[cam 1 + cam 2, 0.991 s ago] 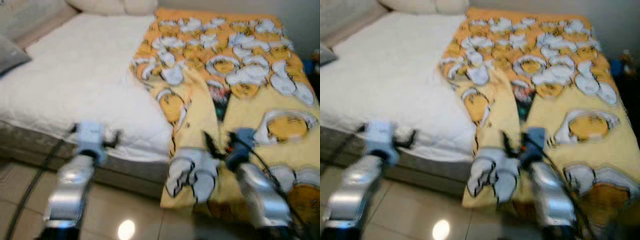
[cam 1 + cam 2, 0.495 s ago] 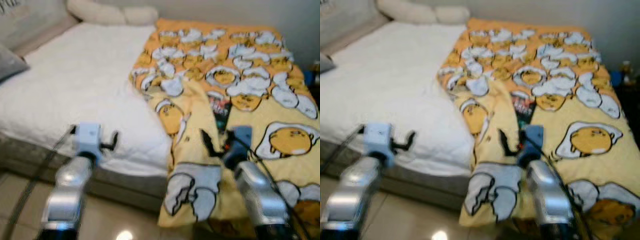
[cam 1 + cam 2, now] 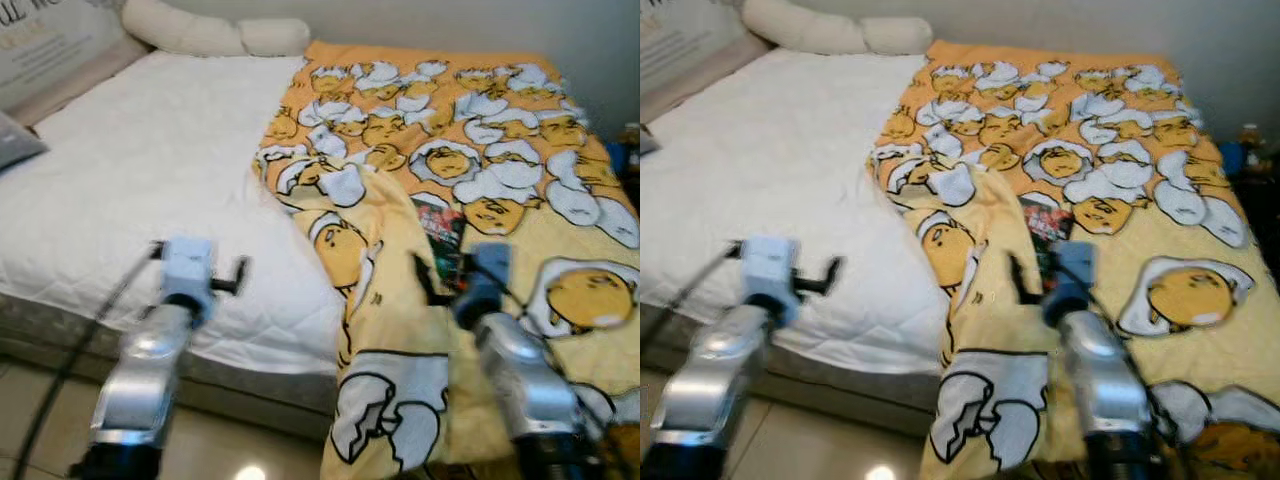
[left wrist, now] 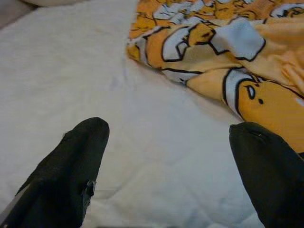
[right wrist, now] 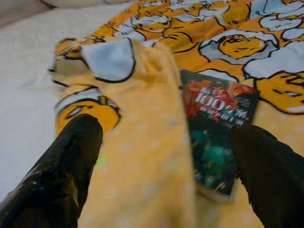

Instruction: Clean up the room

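A yellow blanket (image 3: 500, 130) printed with egg cartoons covers the right half of the bed, and one edge is folded back over itself. A dark book (image 3: 440, 228) with a red "100" cover lies on it, partly tucked beside the fold (image 5: 142, 118). My right gripper (image 3: 432, 287) hovers open just short of the book (image 5: 216, 128), one finger (image 5: 76, 156) over the fold and the other by the book's corner. Above the bare white mattress (image 3: 130, 170) near the bed's front edge, my left gripper (image 3: 232, 278) is open and holds nothing (image 4: 171, 137).
Cream pillows (image 3: 215, 32) lie along the head of the bed. A grey cushion (image 3: 15, 140) sits at the far left. Tiled floor (image 3: 40, 400) runs along the bed's front. Blue items (image 3: 630, 150) stand beside the bed at the right edge.
The whole picture has shifted as the camera moved nearer the bed. The right gripper now sits closer to the book. Both grippers stay open.
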`<state>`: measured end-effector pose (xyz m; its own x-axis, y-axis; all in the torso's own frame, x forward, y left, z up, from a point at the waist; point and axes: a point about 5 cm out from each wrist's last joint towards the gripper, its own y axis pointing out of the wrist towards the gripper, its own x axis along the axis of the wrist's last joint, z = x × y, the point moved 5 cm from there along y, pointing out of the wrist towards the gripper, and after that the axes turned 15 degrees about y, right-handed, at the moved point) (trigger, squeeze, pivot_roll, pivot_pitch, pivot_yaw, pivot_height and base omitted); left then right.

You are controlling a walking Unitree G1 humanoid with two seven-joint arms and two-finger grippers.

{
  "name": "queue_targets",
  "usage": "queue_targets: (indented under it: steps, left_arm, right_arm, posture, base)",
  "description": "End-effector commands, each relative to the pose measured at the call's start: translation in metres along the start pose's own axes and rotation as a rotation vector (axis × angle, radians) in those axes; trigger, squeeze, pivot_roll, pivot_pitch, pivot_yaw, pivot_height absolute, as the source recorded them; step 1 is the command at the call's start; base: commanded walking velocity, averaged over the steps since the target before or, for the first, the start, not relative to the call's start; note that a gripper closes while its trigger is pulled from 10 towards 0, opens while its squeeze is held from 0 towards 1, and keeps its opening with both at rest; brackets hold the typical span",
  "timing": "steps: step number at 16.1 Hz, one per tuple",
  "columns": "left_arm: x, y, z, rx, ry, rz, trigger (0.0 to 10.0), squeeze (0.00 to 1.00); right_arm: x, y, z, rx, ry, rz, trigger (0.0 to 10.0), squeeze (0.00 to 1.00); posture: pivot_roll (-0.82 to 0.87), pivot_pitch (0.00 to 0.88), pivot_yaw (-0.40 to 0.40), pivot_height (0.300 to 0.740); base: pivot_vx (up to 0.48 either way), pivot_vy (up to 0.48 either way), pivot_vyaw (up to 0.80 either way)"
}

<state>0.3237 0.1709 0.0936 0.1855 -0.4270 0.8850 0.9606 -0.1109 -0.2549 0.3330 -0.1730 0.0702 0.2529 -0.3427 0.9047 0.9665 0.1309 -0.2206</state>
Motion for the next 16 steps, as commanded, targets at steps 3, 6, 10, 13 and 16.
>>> queue_targets:
  steps: [3, 6, 10, 13, 16]
  left_arm:
    - [-0.009, -0.008, 0.008, 0.007, 0.05, 0.033, 10.0, 0.85]
    - [-0.013, -0.016, -0.006, -0.118, 0.12, 0.036, 10.0, 0.85]
    - [-0.014, -0.017, -0.006, -0.116, 0.138, 0.036, 10.0, 0.85]
    - [-0.005, -0.017, 0.001, -0.019, 0.103, 0.001, 10.0, 0.64]
    - [-0.004, -0.018, 0.004, 0.02, 0.045, -0.014, 10.0, 0.66]
  right_arm:
    - [-0.01, -0.002, 0.009, 0.025, 0.01, 0.047, 10.0, 0.32]
    - [-0.011, 0.003, -0.017, -0.074, 0.002, 0.1, 10.0, 1.0]
    - [-0.003, 0.006, -0.025, -0.097, -0.001, 0.094, 10.0, 1.0]
    - [0.005, 0.007, -0.023, -0.129, -0.016, 0.033, 10.0, 0.0]
    - [0.007, 0.0, -0.017, -0.122, -0.007, -0.027, 10.0, 0.0]
  posture:
    - [-0.04, 0.0, 0.044, 0.74]
    - [-0.03, 0.0, 0.036, 0.74]
    - [-0.02, 0.0, 0.027, 0.74]
    - [-0.02, 0.0, 0.019, 0.74]
    - [-0.02, 0.0, 0.015, 0.74]
  base:
    - [0.0, 0.0, 0.0]
    - [0.0, 0.0, 0.0]
    - [0.0, 0.0, 0.0]
    - [0.0, 0.0, 0.0]
    - [0.0, 0.0, 0.0]
